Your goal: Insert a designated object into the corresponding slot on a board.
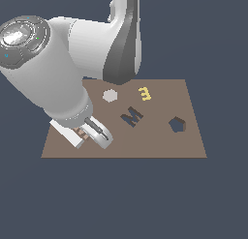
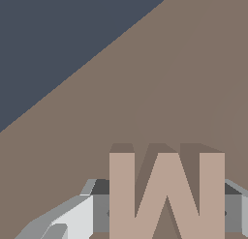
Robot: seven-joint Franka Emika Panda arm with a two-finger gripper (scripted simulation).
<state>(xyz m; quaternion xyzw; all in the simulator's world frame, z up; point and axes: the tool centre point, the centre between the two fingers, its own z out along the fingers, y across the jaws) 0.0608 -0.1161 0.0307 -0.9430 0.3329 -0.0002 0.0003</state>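
The tan M block [image 2: 167, 194] sits between my gripper's [image 2: 167, 215] fingers [image 2: 99, 211], which press on its two outer sides. In the exterior view my gripper [image 1: 89, 134] is low over the near corner of the brown board [image 1: 160, 146] at the exterior view's left, and only a sliver of the tan block [image 1: 81, 132] shows under the hand. The dark M-shaped slot [image 1: 131, 116] lies in the board's middle, to the exterior view's right of the gripper and apart from it. I cannot tell whether the block is lifted off the board.
A small yellow m [image 1: 144, 93] and a pale hexagon piece [image 1: 110, 95] lie near the board's far edge. A dark pentagon-like hole [image 1: 177, 125] is at the exterior view's right of the slot. The arm's bulk hides the board's far left corner.
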